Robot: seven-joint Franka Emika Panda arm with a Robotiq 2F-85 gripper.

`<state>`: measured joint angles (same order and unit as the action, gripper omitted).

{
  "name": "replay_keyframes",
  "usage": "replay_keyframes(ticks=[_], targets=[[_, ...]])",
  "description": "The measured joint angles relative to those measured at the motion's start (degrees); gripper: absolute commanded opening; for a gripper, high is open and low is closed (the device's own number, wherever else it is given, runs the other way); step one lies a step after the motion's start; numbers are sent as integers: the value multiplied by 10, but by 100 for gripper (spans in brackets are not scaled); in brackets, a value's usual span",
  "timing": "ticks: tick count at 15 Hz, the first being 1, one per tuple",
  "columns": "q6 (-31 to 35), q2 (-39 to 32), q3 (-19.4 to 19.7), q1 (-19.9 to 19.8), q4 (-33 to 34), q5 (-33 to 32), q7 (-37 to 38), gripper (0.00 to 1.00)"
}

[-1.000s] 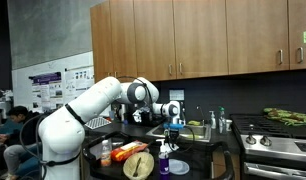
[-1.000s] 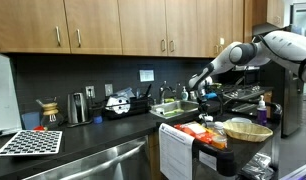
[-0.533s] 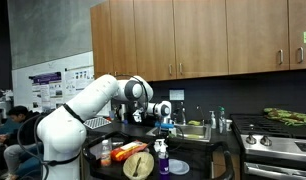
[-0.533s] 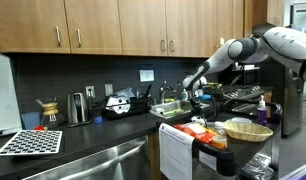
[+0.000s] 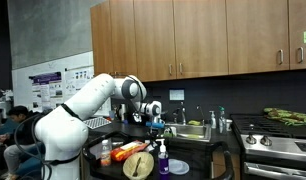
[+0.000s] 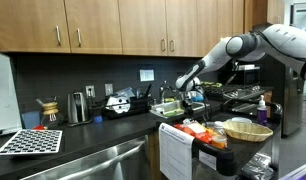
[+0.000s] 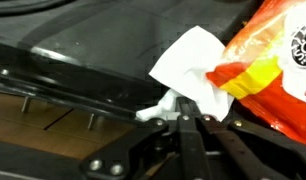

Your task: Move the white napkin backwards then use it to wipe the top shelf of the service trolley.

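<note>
Left of the orange snack bag (image 7: 268,60), the dark top shelf of the service trolley (image 7: 83,45) stretches away to its black frame rail (image 7: 63,85). Right against the bag's left edge you have the white napkin (image 7: 188,62), crumpled and fanned over the shelf. Its lower corner is pinched in your pincer (image 7: 183,118), whose jaws are drawn tight together on the cloth, just below the bag's lower left corner.

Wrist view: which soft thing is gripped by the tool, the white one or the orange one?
The white napkin: its lower corner is pinched in the shut tool. The orange snack bag only lies beside it, outside the tool.
</note>
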<state>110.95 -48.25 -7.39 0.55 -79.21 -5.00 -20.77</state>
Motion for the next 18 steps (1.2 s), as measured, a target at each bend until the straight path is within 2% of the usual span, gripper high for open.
replay_keyframes(ticks=[4, 10, 13, 18], targets=[[0, 1, -2, 13, -3, 0, 0, 0], [0, 3, 3, 9, -3, 0, 0, 0], [3, 4, 17, -2, -3, 0, 0, 0], [23, 5, 44, -41, -3, 0, -1, 0]])
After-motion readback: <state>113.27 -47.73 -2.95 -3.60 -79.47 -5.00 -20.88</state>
